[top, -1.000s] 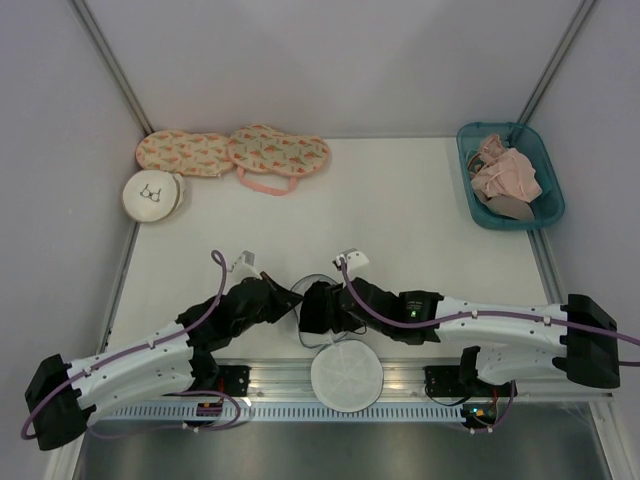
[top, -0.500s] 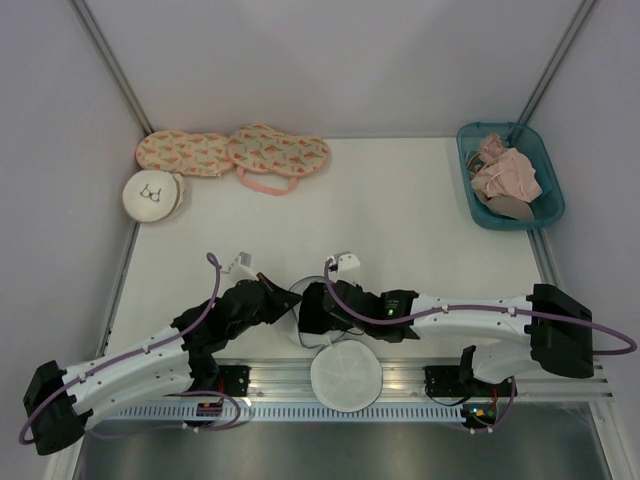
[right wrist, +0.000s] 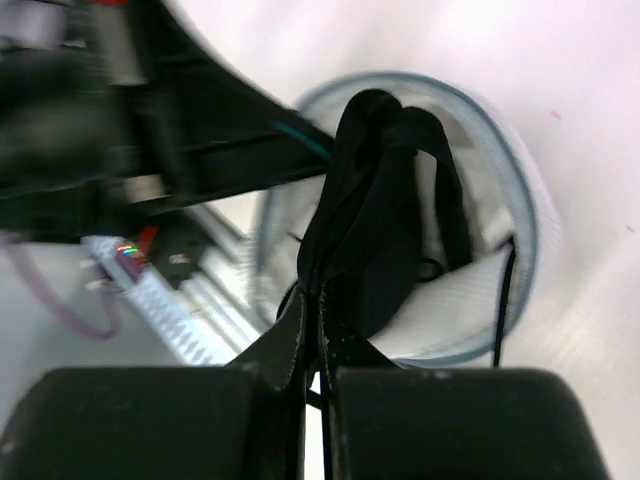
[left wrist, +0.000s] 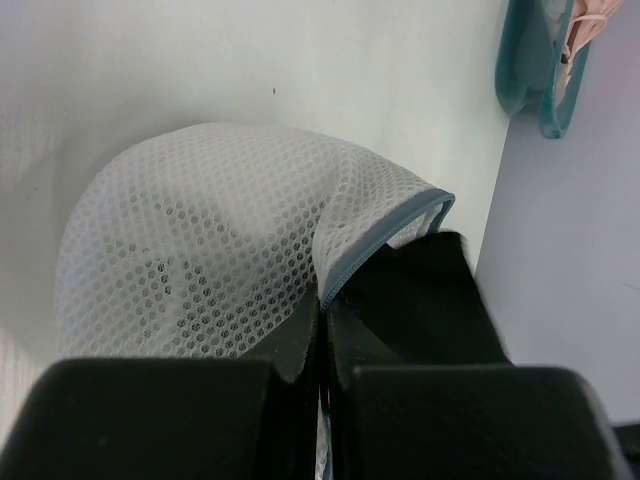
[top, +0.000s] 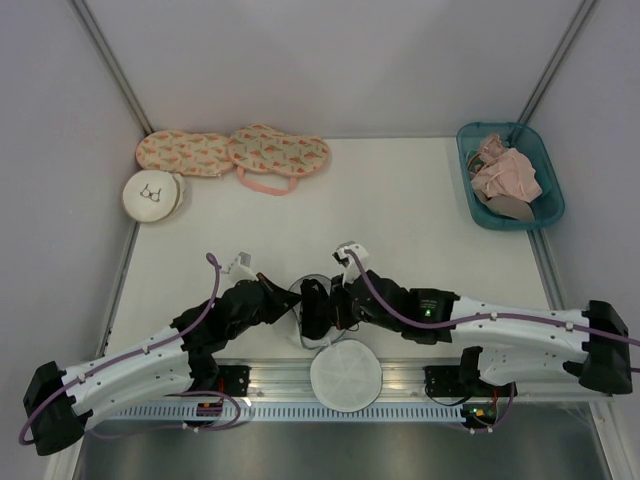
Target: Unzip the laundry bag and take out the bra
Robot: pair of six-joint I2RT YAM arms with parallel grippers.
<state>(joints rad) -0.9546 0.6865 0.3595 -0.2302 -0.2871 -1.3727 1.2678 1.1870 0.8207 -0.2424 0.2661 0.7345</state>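
The laundry bag [left wrist: 200,240], white mesh with a grey-blue zipper rim, lies open near the table's front edge between both arms. Its rim [top: 306,283] shows as a thin arc in the top view. My left gripper [left wrist: 322,305] is shut on the bag's rim at its left side [top: 285,300]. In the right wrist view the bag's opening [right wrist: 520,220] faces the camera. A dark folded garment with thin straps, the bra [right wrist: 380,200], rises out of it. My right gripper [right wrist: 318,300] is shut on the bra's lower fold [top: 318,305].
A round white mesh disc [top: 345,375] lies over the front rail just below the grippers. Two pink patterned cases [top: 232,153] and a cream round pouch [top: 153,195] sit at the back left. A teal basket [top: 465,150] with pink garments stands at the back right.
My right gripper has gone from open to shut, closing on the bra inside the bag, and its arm has shifted slightly. The left gripper keeps its hold on the rim.
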